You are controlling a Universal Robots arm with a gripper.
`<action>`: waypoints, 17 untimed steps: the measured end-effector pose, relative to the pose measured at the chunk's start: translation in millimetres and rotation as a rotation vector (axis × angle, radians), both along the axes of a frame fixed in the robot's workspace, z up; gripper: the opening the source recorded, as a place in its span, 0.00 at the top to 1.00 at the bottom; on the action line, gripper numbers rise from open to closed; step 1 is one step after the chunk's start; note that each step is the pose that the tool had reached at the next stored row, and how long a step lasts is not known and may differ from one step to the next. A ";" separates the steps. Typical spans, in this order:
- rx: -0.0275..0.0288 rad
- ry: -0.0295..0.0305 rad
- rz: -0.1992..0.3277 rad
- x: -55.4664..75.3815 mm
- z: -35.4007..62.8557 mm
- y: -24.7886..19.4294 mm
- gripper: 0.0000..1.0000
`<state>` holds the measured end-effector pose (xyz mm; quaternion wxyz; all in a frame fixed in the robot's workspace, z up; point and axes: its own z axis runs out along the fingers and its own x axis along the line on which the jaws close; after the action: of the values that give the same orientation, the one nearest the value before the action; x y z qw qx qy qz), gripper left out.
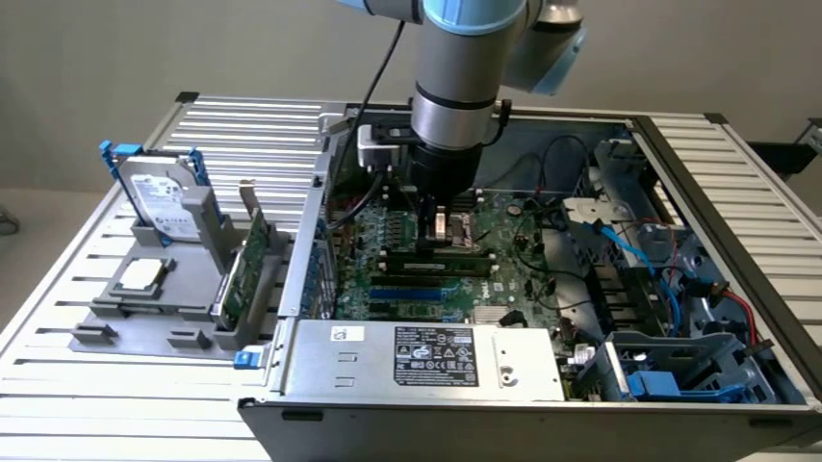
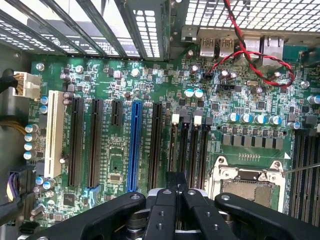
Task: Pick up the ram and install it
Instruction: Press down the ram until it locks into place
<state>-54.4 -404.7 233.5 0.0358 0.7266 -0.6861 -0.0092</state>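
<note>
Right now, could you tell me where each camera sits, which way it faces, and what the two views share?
Exterior view: off the arm, above the table, looking down into the open computer case; the arm and gripper show over the motherboard.
Wrist view: on the wrist, looking straight at the motherboard and its blue slot; the shut gripper shows.
Shared: motherboard and gripper.

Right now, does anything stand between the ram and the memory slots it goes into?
Nothing visible does. The ram lies along the black memory slots on the motherboard, directly under the shut end effector. The loose cables lie further to the exterior view's right, off that path.
</note>
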 end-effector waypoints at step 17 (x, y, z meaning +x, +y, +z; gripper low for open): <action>-0.0004 0.0002 -0.001 0.0 -5.9 0.0 0.89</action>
<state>-54.4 -404.7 227.6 0.0360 0.7262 -0.6865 -0.0091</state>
